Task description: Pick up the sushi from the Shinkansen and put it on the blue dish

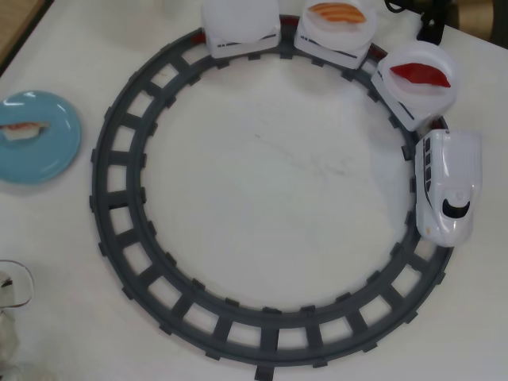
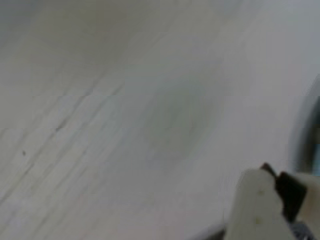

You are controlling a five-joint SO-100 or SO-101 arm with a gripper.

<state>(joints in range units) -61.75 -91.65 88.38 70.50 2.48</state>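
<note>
1. Overhead view: the sushi [image 1: 22, 129] lies on the blue dish [image 1: 48, 159], toward its left part, at the left edge of the table [image 1: 262, 175]. Judged from this, the placing looks done.
2. Shinkansen [image 1: 448, 184] sits on the grey ring track [image 1: 119, 198] at right, nose pointing down the picture. Three white cars trail behind it along the top arc.
3. Car nearest the engine carries a solid red piece [image 1: 421, 75]; the next an orange striped piece [image 1: 337, 13]; the rearmost car [image 1: 240, 24] has a bare plate, likely the one the sushi came from.
4. Wrist view: blurred pale tabletop, with a cream fingertip beside a dark part low at right — the gripper [image 2: 272, 187]. Whether it is parted or closed, I cannot tell; nothing shows between the fingers.
5. Arm shows only at the lower left edge of the overhead view, which suggests it is clear of the track.
</note>
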